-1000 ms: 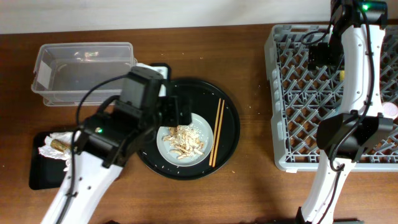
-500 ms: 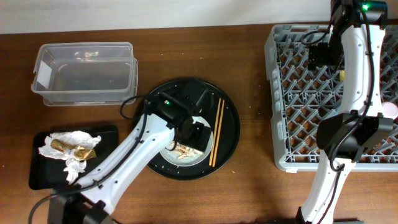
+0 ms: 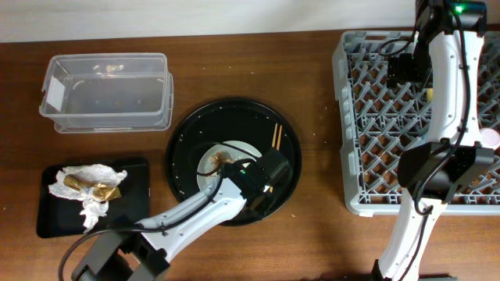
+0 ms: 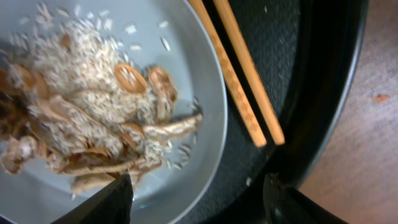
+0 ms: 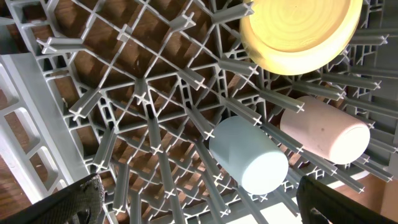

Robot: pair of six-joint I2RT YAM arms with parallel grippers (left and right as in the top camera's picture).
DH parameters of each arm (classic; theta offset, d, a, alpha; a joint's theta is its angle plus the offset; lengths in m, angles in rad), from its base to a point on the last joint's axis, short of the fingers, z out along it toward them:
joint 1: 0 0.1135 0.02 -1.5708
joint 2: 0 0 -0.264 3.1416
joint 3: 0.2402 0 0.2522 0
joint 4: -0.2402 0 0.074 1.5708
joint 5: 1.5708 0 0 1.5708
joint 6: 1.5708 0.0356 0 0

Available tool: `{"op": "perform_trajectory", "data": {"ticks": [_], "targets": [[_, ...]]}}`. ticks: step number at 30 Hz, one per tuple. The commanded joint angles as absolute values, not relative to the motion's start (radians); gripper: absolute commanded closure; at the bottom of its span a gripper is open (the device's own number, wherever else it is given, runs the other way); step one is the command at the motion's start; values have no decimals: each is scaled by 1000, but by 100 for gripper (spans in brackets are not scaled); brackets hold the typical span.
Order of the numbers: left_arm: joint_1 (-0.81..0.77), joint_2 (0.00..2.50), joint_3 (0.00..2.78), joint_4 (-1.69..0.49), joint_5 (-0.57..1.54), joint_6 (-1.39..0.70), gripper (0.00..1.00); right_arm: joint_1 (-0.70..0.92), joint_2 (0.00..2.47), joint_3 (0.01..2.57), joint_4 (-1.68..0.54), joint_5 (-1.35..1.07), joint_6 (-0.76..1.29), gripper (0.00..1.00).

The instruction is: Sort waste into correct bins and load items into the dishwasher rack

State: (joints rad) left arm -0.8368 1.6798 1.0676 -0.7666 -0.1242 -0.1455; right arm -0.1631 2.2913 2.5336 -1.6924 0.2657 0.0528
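Note:
My left gripper (image 4: pixel 196 202) is open low over the right rim of the pale grey plate (image 4: pixel 205 81), one finger over the plate and one over the round black tray. The plate holds beige-brown food scraps (image 4: pixel 93 118) and rice-like crumbs. The wooden chopsticks (image 4: pixel 239 74) lie just right of the plate. From overhead my left arm hides much of the plate (image 3: pixel 212 156); the gripper (image 3: pixel 266 178) is at its right side. The napkin (image 3: pixel 86 183) and the wrapper (image 3: pixel 101 190) lie in the shallow black tray (image 3: pixel 137 204). My right gripper (image 5: pixel 199 205) is open above the dishwasher rack (image 5: pixel 143 93), which holds the yellow bowl (image 5: pixel 298 31), blue cup (image 5: pixel 249 155) and pink cup (image 5: pixel 323 134).
The clear tub (image 3: pixel 105 90) with a white label stands at the back left with little in it. The round black tray (image 3: pixel 195 125) sits mid-table. The rack (image 3: pixel 367 156) fills the right side, with my right arm (image 3: pixel 449 94) reaching over it. A few crumbs lie on the wood between tray and rack.
My left arm has come down and toward the front, from high above the plate to the plate's right rim. The napkin and wrapper now show uncovered. The right arm has not moved.

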Motion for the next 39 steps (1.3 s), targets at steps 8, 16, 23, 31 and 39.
{"op": "perform_trajectory", "data": {"ticks": [8,16,23,31,39], "targets": [[-838,1831,1058,-710,-163,-129,44,-165,2258,2535,-1694,281,64,2],[-838,1831,1058,-716,-207,-130,81,-165,2258,2535,-1694,281,64,2],[-838,1831,1079,-745,-207,-130,99,-165,2258,2535,-1694,281,64,2],[-838,1831,1217,-790,-304,-129,99,-165,2258,2535,-1694,281,64,2],[-837,1831,1358,-878,-461,-290,99,-165,2258,2535,-1694,281,64,2]]}}
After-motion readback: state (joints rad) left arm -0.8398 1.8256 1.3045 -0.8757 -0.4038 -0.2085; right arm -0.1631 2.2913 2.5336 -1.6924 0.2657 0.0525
